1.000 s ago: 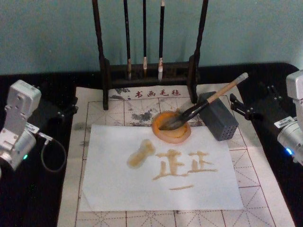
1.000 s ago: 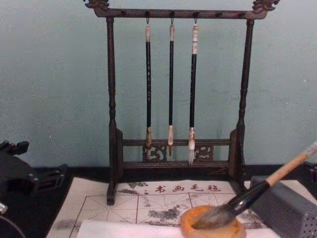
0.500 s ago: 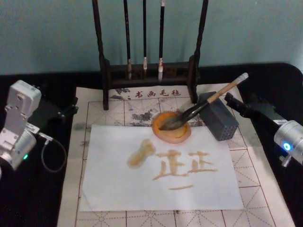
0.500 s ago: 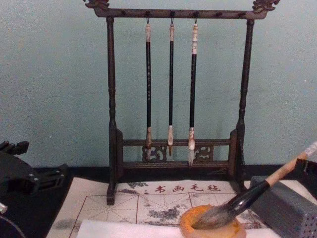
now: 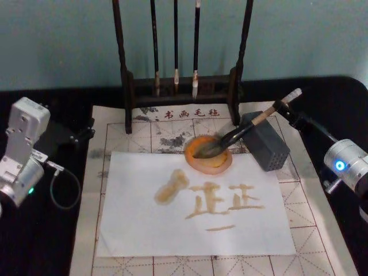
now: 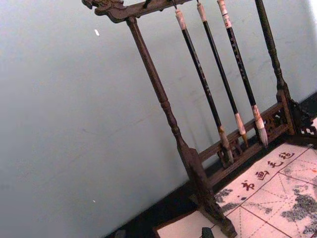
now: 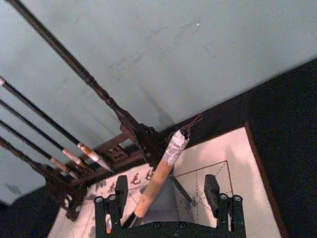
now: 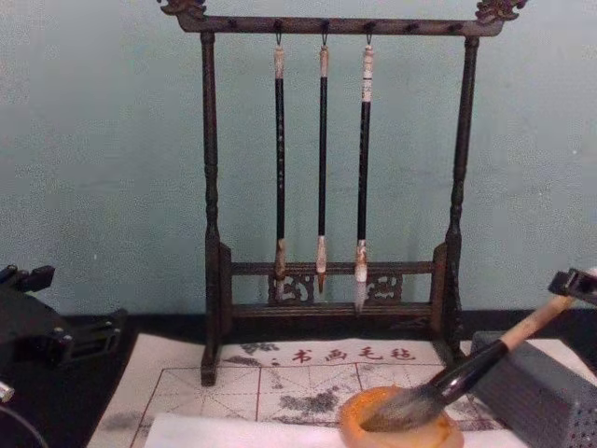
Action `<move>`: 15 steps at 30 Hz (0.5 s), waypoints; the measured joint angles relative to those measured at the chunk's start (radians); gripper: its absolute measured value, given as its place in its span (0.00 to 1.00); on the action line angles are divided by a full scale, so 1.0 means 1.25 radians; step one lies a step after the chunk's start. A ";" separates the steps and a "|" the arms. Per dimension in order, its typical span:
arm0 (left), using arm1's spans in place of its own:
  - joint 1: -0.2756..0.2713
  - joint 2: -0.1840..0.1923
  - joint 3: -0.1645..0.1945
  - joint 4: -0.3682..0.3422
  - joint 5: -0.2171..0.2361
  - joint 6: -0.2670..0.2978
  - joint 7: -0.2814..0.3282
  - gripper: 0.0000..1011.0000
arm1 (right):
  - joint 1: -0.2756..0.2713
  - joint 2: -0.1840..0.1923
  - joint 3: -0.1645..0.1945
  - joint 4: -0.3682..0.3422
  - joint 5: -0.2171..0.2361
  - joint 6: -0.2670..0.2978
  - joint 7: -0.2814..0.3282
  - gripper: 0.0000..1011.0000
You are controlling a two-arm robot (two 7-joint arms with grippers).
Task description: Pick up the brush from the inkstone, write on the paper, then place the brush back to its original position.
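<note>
OK so the right gripper (image 5: 284,110) is released. Its two fingers (image 7: 120,191) sit wide apart on either side of the top end of the brush (image 5: 247,127) handle, with a gap on each side, so nothing is grabbed yet.

The brush slopes down and away from the gripper, with its bristles lying in the ink dish (image 5: 218,168) at the far low end of the handle. The grey block (image 5: 267,146) is right under the gripper and props up the handle, so it's tight below. The wooden rack (image 5: 184,95) stands near on the gripper's left, a bit further back. The gripper's right side is bare black table (image 5: 339,98), so there's plenty of room there. The paper (image 5: 144,224) with the written characters lies past the dish on the mat (image 5: 313,218), well clear of the gripper.

A second ago the gripper was already near the handle's top end. Half a second ago it was just short of the handle tip, and now it straddles it. The brush, dish and paper haven't budged. The left gripper (image 5: 69,133) stays parked on the left.
</note>
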 joint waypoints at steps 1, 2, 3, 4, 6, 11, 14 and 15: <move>0.000 0.000 0.000 0.000 0.000 0.000 0.000 0.99 | 0.002 -0.003 0.001 0.003 0.005 -0.002 -0.001 0.99; 0.000 0.000 0.000 0.000 0.000 0.000 0.000 0.99 | 0.003 -0.006 0.001 0.005 0.009 -0.004 -0.002 0.99; 0.000 0.000 0.000 0.000 0.000 0.000 0.000 0.99 | 0.007 -0.012 0.001 0.011 0.017 -0.008 -0.004 0.99; 0.000 0.000 0.000 0.000 0.000 0.000 0.000 0.99 | 0.010 -0.014 0.001 0.013 0.021 -0.009 -0.005 0.99; 0.000 0.000 0.000 0.000 0.000 0.000 0.000 0.99 | 0.017 -0.020 -0.001 0.021 0.031 -0.010 -0.007 0.99; 0.000 0.000 0.000 0.000 0.000 0.000 0.000 0.99 | 0.035 -0.030 -0.009 0.040 0.055 -0.007 -0.009 0.99; 0.000 0.000 0.000 0.000 0.000 0.000 0.000 0.99 | 0.044 -0.034 -0.014 0.048 0.068 -0.002 -0.014 0.99; 0.000 0.000 0.000 0.000 0.000 0.000 0.000 0.99 | 0.044 -0.034 -0.014 0.048 0.068 -0.002 -0.014 0.99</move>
